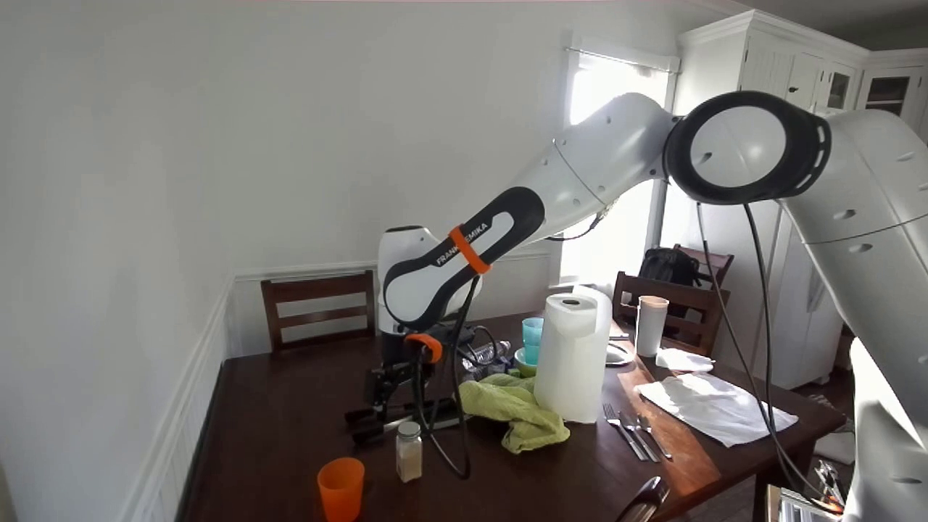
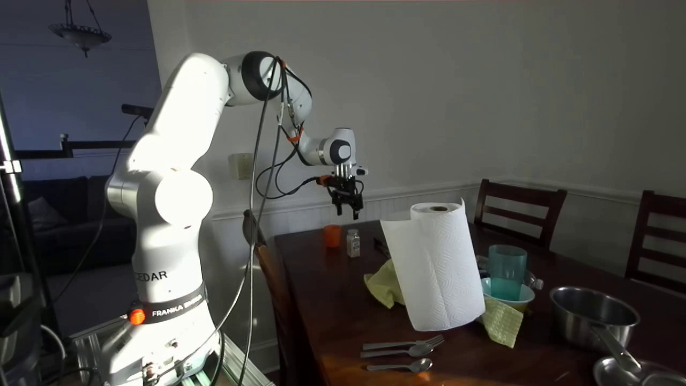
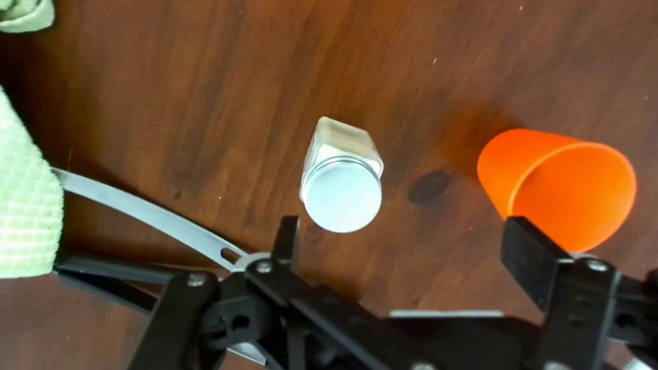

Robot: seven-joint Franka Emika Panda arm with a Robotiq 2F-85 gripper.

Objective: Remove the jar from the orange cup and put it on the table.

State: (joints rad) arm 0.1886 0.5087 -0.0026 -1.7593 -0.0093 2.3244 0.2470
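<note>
The jar point(image 1: 409, 453) stands upright on the dark brown table point(image 1: 290, 406), beside the orange cup point(image 1: 341, 489) and apart from it. Both also show in an exterior view, the jar point(image 2: 353, 244) right of the cup point(image 2: 332, 236). In the wrist view the jar point(image 3: 343, 195) shows its pale round lid, and the upright cup point(image 3: 570, 190) shows a bare orange inside. My gripper point(image 3: 401, 241) is open with nothing between its fingers. It hangs above the table, over the jar and cup area, in an exterior view point(image 2: 347, 212).
A silver utensil point(image 3: 149, 213) with black parts lies under the gripper, near a green cloth point(image 3: 25, 205). A tall paper-towel roll point(image 1: 573, 362), cutlery point(image 2: 402, 348), a teal cup point(image 2: 506, 273) and a steel pot point(image 2: 589, 316) stand or lie farther along the table. A wall borders it.
</note>
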